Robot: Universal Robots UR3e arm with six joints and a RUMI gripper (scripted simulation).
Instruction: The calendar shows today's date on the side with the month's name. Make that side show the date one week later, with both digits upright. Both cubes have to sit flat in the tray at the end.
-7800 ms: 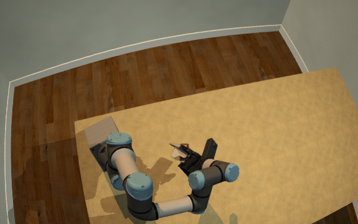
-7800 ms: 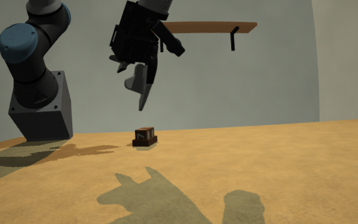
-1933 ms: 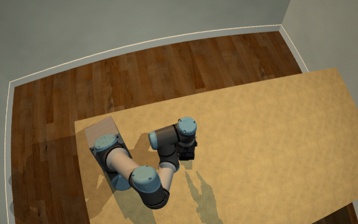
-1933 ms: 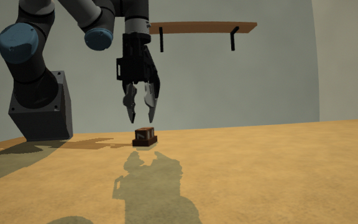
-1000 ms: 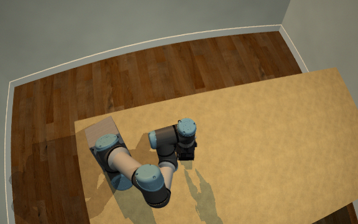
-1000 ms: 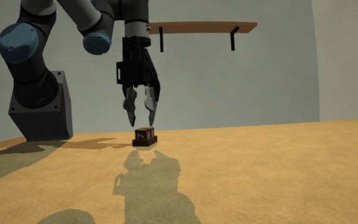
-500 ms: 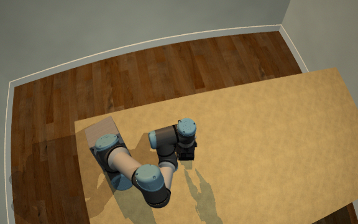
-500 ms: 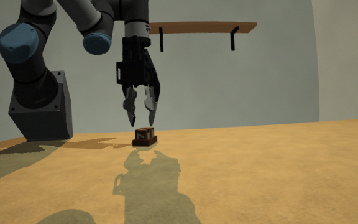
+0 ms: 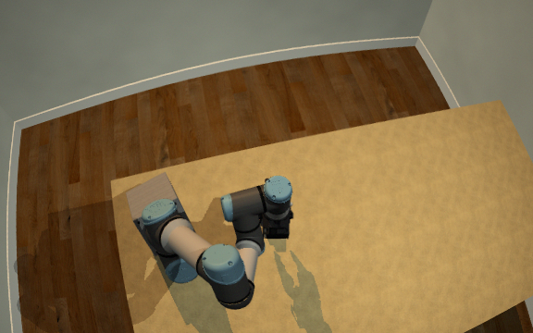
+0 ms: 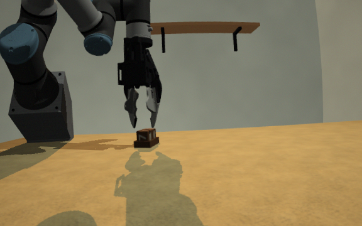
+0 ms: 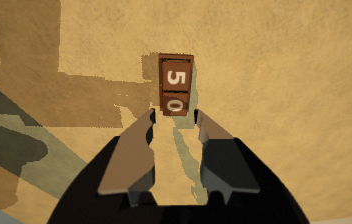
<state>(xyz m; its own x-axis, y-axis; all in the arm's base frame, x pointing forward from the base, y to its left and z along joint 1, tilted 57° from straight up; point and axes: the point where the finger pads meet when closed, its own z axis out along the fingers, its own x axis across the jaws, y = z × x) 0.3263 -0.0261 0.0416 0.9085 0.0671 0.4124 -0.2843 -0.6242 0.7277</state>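
The small brown calendar tray lies on the tan table with two brown cubes in it. In the wrist view the far cube point(image 11: 176, 77) shows a white 5 on top and the near cube point(image 11: 175, 105) shows a white 0. My gripper point(image 11: 174, 109) hangs just above the near cube, fingers partly apart with nothing between them. In the exterior view the fingertips point(image 10: 143, 123) hover a little above the calendar point(image 10: 146, 142), not touching it. In the top view the arm's wrist point(image 9: 277, 210) hides the calendar.
The arm's base point(image 10: 41, 110) stands at the table's left end. A wooden wall shelf point(image 10: 204, 27) hangs behind, high above the table. The table edge and wood floor point(image 9: 202, 111) lie beyond the base.
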